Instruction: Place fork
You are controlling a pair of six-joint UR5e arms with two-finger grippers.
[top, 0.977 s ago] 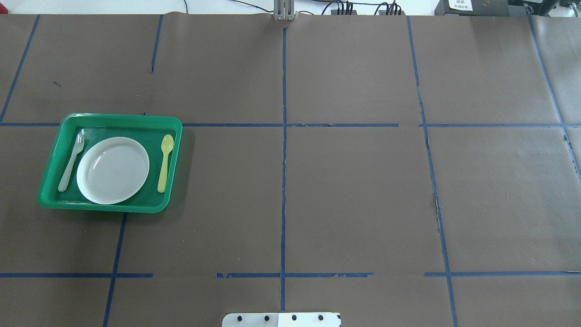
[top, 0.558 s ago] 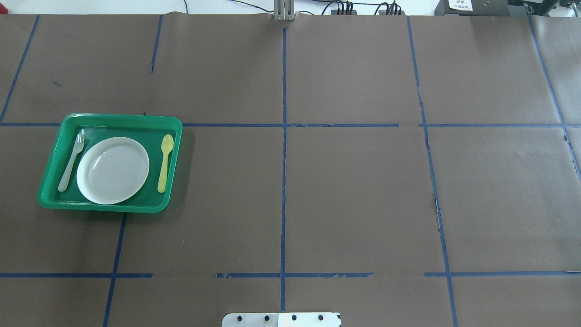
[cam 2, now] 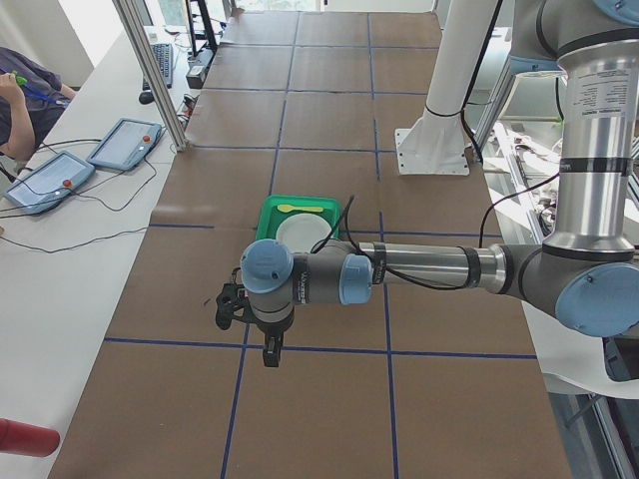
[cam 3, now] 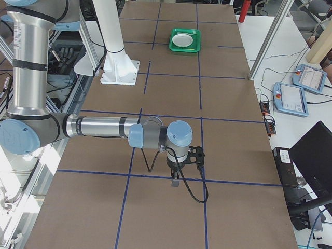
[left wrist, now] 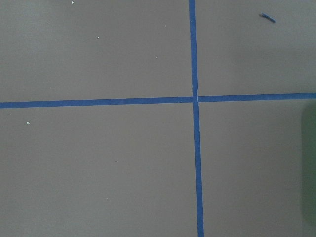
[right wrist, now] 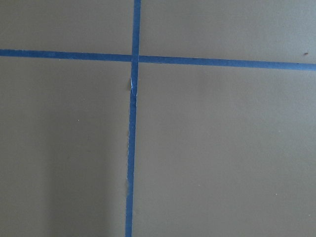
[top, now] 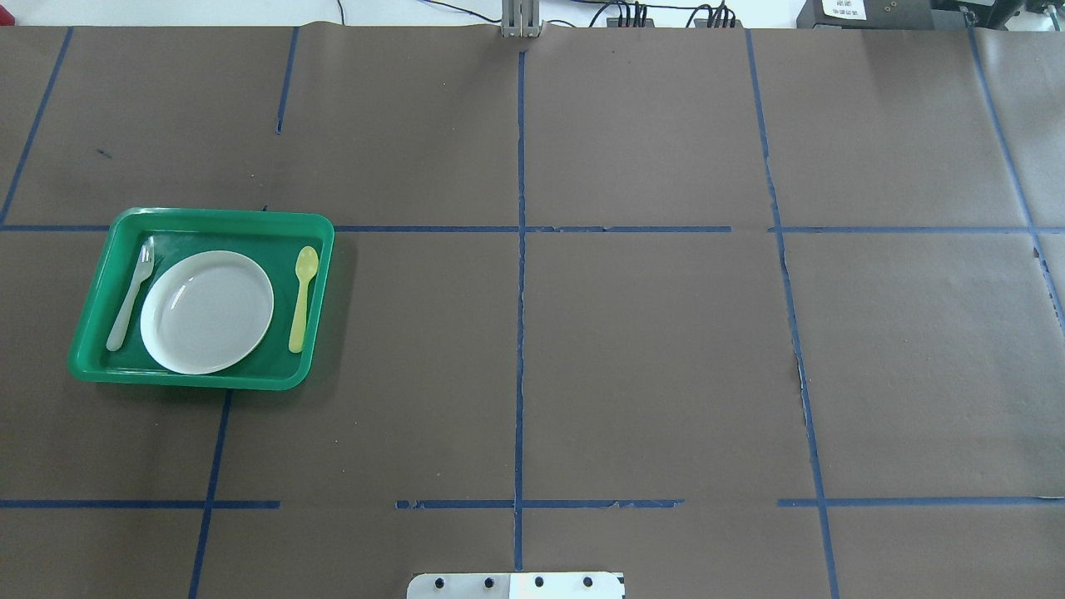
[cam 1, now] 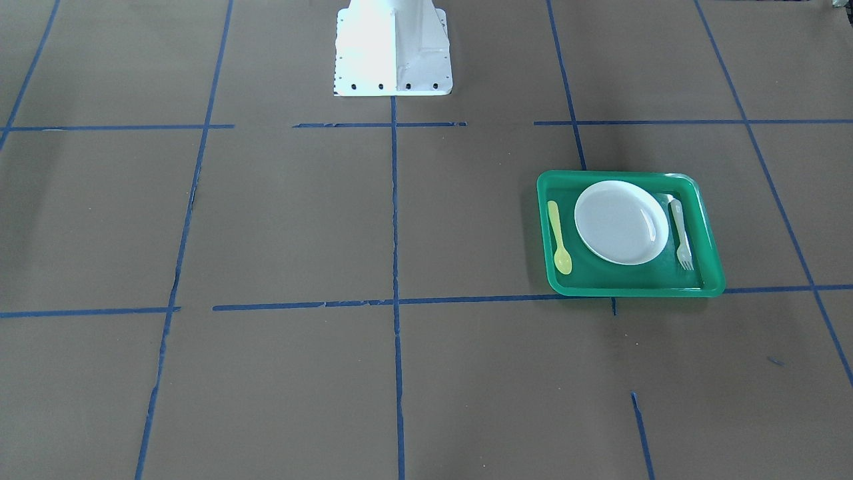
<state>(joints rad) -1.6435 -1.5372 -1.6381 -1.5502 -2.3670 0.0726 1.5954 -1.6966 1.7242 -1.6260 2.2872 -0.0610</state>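
Fork (top: 131, 293) laid flat in green tray (top: 200, 215), just beside white plate (top: 206, 312), on robot's left; yellow spoon (top: 301, 298) laid opposite. Left gripper (cam 2: 268, 349) and right gripper (cam 3: 175, 179) held well apart from tray; claw state cannot be told. If regrasp needed: handle best pinched mid-length from above, plate rim avoided.

The tray (top: 216, 216) sits on the table (top: 649, 349) toward its left edge, about midway between the near and far edges. In the tray, the plate (top: 206, 312) lies in the middle. The fork (top: 131, 295) lies along its left and the spoon (top: 302, 299) along its right, both heads toward the far edge.
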